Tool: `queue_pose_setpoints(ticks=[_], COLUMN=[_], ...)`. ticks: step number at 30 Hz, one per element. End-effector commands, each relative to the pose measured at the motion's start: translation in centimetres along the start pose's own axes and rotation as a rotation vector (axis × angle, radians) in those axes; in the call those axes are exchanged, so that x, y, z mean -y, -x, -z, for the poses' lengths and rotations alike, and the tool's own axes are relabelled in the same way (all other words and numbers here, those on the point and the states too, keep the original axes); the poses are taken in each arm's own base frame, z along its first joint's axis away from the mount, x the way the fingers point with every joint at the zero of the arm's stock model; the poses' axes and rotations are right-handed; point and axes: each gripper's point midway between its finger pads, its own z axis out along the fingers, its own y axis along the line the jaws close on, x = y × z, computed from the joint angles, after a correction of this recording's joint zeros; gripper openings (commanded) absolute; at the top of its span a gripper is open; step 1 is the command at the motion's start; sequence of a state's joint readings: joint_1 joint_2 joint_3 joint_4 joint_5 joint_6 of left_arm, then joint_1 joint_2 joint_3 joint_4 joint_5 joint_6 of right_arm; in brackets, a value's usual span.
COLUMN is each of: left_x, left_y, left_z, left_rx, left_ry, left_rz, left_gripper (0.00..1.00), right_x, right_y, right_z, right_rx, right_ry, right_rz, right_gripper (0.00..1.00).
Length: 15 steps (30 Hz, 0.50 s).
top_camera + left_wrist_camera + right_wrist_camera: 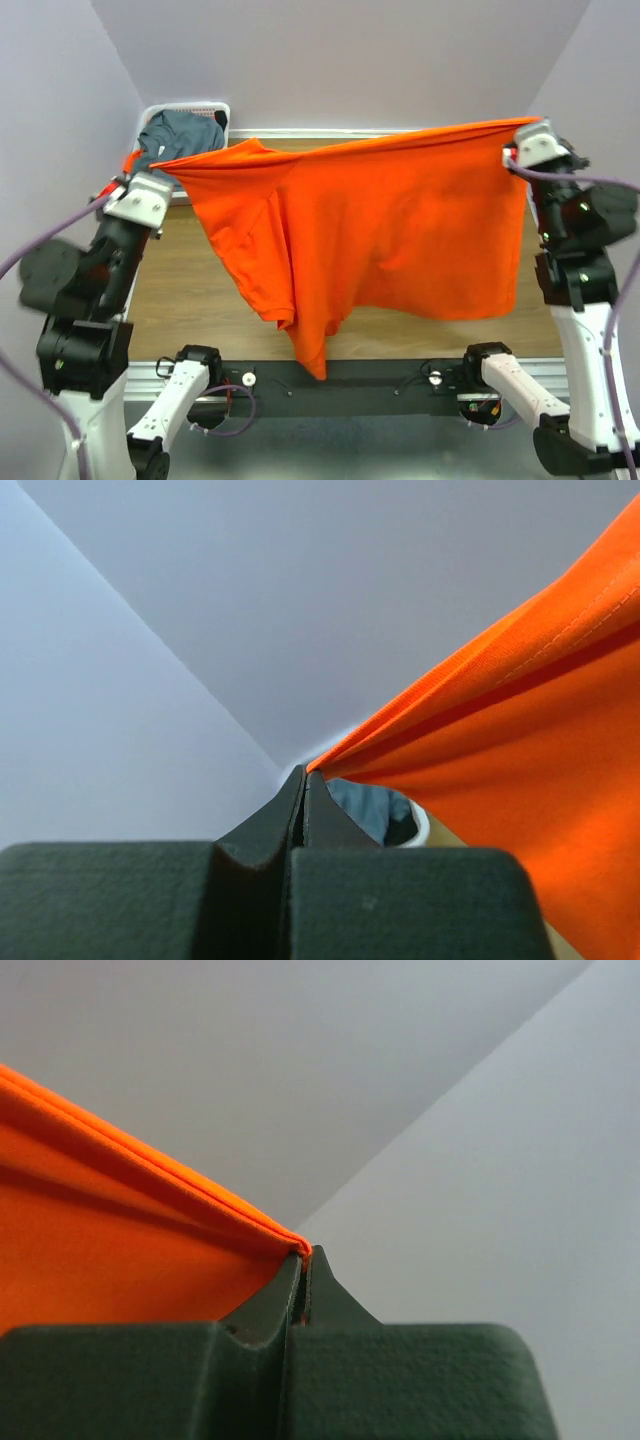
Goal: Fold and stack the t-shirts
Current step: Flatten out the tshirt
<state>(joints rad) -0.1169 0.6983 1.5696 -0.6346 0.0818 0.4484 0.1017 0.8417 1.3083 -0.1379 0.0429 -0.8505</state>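
Observation:
The orange t-shirt (pixel 380 230) hangs stretched in the air between both grippers, its lower edge and a sleeve drooping toward the table's near edge. My left gripper (pixel 158 168) is shut on its left top corner, seen in the left wrist view (pixel 305 772) with the cloth (pixel 520 750) running off right. My right gripper (pixel 520 140) is shut on the right top corner, seen in the right wrist view (pixel 305 1252) with the cloth (pixel 120 1240) running left. The dark grey-blue t-shirt (pixel 180 135) lies crumpled in the basket at the back left; it also shows in the left wrist view (pixel 365 808).
The white slotted basket (pixel 205 106) stands at the back left corner against the wall. The wooden table (pixel 180 280) shows under and left of the hanging shirt. Walls close in on both sides and behind.

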Motion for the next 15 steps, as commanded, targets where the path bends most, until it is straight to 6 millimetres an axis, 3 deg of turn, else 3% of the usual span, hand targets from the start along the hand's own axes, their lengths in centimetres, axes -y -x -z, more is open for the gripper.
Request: queue_pose_setpoints(ticks=[1, 5, 7, 8, 10, 11, 12, 13, 15], left_x=[2.0, 6.8, 7.7, 9.1, 10.3, 12.1, 11.6, 13.8, 15.0], left_y=[-9.2, -18.8, -20.4, -23.2, -24.9, -27.7, -27.2, -31.0, -33.4], left_z=[-4.0, -8.7, -11.3, -13.0, -15.6, -17.9, -20.3, -22.2, -25.0], left_rx=[-0.285, -0.481, -0.477, -0.534, -0.548, -0.590, -0.563, -0.637, -0.675], left_ry=[-0.038, -0.166, -0.163, -0.194, -0.204, -0.229, -0.199, -0.240, -0.257], left_rz=[-0.053, -0.048, -0.040, -0.033, -0.034, -0.031, -0.030, -0.027, -0.014], left_gripper=[0.00, 0.00, 0.00, 0.00, 0.00, 0.00, 0.00, 0.00, 0.00], right_x=[-6.6, -13.5, -16.6, -18.9, -21.5, -24.3, -25.1, -24.9, -26.7], right_y=[-7.8, -13.7, -16.5, -18.5, -21.0, -23.7, -24.9, -25.0, -27.1], right_z=[-2.6, -5.0, -5.7, -6.8, -8.0, -8.7, -9.3, -10.9, -12.2], right_rx=[-0.214, -0.306, -0.353, -0.383, -0.428, -0.477, -0.510, -0.505, -0.556], right_ry=[0.152, 0.269, 0.315, 0.344, 0.374, 0.412, 0.404, 0.374, 0.378], right_rz=[0.075, 0.077, 0.067, 0.066, 0.061, 0.060, 0.055, 0.050, 0.049], right_gripper=[0.00, 0.00, 0.00, 0.01, 0.01, 0.01, 0.01, 0.01, 0.00])
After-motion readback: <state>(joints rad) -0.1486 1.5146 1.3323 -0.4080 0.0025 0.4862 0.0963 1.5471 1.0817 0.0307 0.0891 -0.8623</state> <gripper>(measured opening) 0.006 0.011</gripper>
